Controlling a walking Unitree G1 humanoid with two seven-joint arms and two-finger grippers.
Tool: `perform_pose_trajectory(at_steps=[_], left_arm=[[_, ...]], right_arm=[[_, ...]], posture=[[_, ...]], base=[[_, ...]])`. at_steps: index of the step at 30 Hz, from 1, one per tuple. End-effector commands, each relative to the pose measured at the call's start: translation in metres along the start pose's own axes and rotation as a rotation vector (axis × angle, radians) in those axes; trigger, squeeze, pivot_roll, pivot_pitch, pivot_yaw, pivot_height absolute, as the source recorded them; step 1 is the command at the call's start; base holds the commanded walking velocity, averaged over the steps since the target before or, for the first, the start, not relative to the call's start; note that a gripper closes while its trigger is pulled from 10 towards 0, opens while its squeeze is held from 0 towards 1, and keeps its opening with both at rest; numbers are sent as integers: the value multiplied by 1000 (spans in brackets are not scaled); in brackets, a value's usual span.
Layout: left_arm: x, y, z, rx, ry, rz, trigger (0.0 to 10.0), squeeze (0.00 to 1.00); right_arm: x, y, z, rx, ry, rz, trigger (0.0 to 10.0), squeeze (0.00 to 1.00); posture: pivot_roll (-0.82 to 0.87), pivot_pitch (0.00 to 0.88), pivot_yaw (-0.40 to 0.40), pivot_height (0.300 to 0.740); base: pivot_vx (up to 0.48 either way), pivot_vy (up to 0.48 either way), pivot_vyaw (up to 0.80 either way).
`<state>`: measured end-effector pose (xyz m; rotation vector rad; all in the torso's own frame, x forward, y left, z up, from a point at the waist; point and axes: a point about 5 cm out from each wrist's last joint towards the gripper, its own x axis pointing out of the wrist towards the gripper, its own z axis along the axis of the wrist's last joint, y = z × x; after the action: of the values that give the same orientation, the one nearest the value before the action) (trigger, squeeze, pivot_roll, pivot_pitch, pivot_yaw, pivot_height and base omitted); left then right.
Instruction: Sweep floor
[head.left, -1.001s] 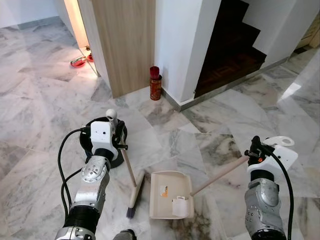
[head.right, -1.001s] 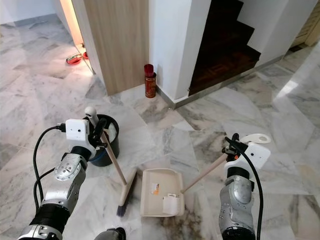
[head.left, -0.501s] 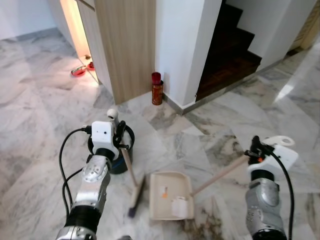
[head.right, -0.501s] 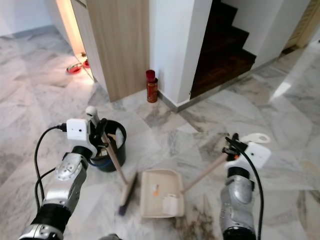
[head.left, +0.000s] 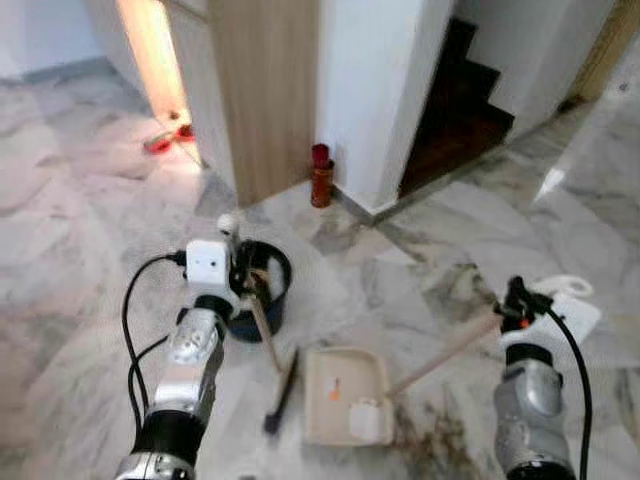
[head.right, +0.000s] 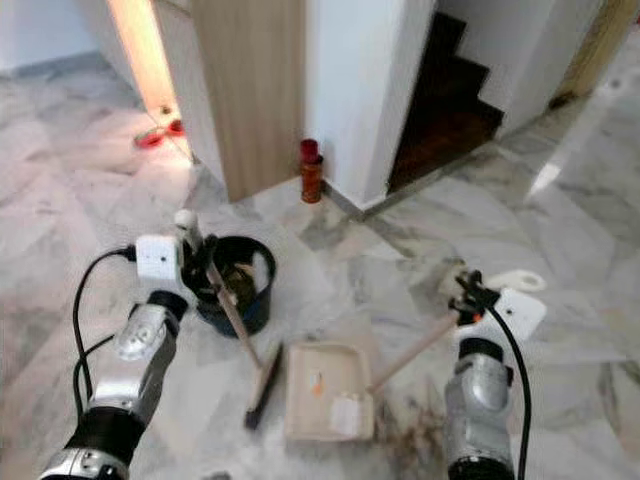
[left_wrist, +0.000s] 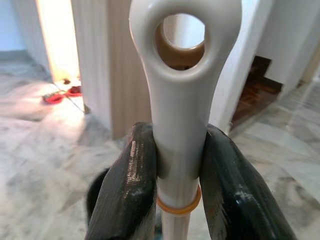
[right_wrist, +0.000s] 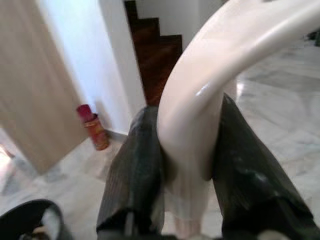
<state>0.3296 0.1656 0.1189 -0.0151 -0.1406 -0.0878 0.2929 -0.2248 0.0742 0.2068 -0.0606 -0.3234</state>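
Observation:
My left gripper is shut on the cream handle of a small broom; its brush head rests on the marble floor, left of the dustpan. My right gripper is shut on the looped end of the dustpan handle. The beige dustpan lies flat on the floor between my arms, with a white scrap at its near edge and a small orange bit inside. Dark veining marks the floor to the right of the pan.
A black bin with rubbish in it stands behind the broom. A red spray can stands at the foot of the white wall. A wooden panel rises behind, dark stairs to the right, red bowls far left.
The camera has shifted and tilted, so the whole scene sits lower and is more blurred. The dustpan and broom head stay on the floor; both grips are unchanged.

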Motion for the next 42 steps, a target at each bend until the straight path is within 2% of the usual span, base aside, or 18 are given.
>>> perform_pose_trajectory(at_steps=[1, 25, 39, 42], left_arm=[[4, -6, 8, 15, -34, -20, 10000, 0], [4, -5, 8, 21, -32, -15, 10000, 0], [5, -7, 9, 30, -28, -26, 10000, 0], [5, -7, 8, 31, -27, -26, 10000, 0]], right_arm=[[4, -2, 9, 32, -43, -12, 10000, 0], [4, -1, 10, 30, -45, -10, 10000, 0], [11, 4, 29, 38, -108, 0, 10000, 0], [13, 9, 42, 51, -154, 15, 10000, 0]], posture=[[161, 71, -50, 740], [162, 74, -52, 740], [161, 76, -53, 740], [161, 76, -53, 740]], base=[[0, 371, 0], [0, 366, 0], [0, 0, 0], [0, 0, 0]])
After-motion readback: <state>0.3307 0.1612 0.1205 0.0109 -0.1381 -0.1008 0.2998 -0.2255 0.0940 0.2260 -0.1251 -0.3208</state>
